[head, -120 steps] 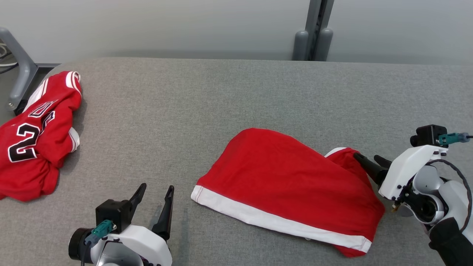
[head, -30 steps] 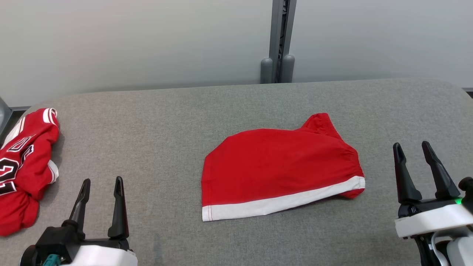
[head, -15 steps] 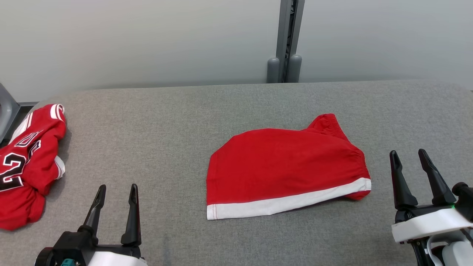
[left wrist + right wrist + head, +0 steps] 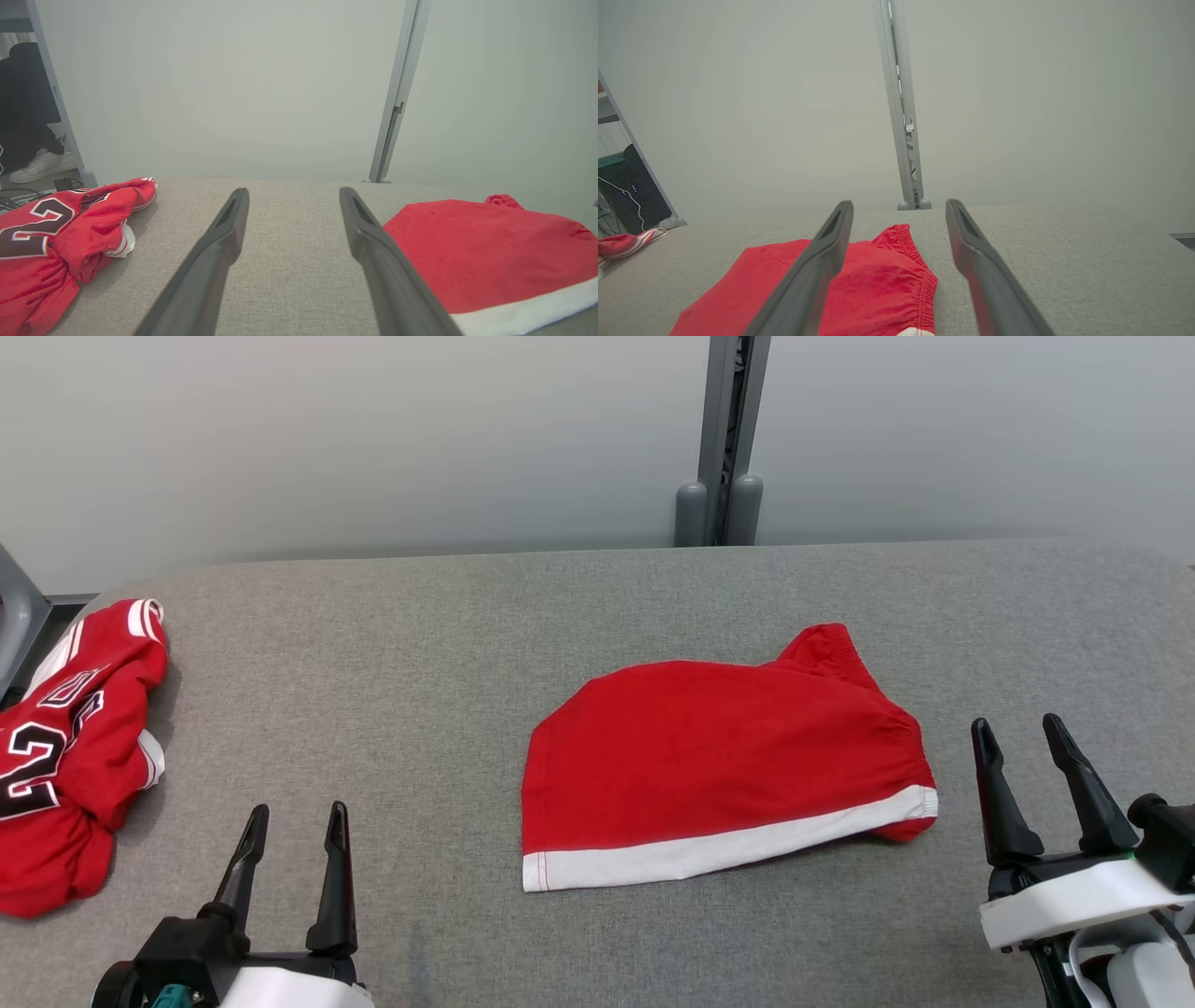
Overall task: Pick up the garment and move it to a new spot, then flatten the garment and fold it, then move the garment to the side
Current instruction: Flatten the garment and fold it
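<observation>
Since the garment point(image 4: 724, 775) lies as a compact red shape with a white band along its lower edge, just right of the middle of the head view, the flattening and folding look done to me. Its cloth sits low and smooth on the grey padded table point(image 4: 420, 644), with only a gathered elastic corner poking up at its upper right. In the right wrist view that gathered edge shows at the lower middle of the frame, and nothing is touching it.

Whether this is its final place I cannot say for sure. It rests near the centre of the table rather than at an edge, so my guess is that the last step, shifting it to the side, is yet to come.

At the lower right of the head view, the right gripper point(image 4: 1015, 724) hangs just beside the garment's right end, its two dark fingers spread apart and holding nothing. At the lower left, the left gripper point(image 4: 297, 810) is well apart from the garment, its fingers likewise spread and empty, pointing up the frame.

Further out, at the left edge, a second red jersey point(image 4: 65, 756) with black-and-white numbers lies crumpled on the table, clear of both grippers. Behind the table, a grey post point(image 4: 728, 429) rises against a pale wall at the top of the frame.
</observation>
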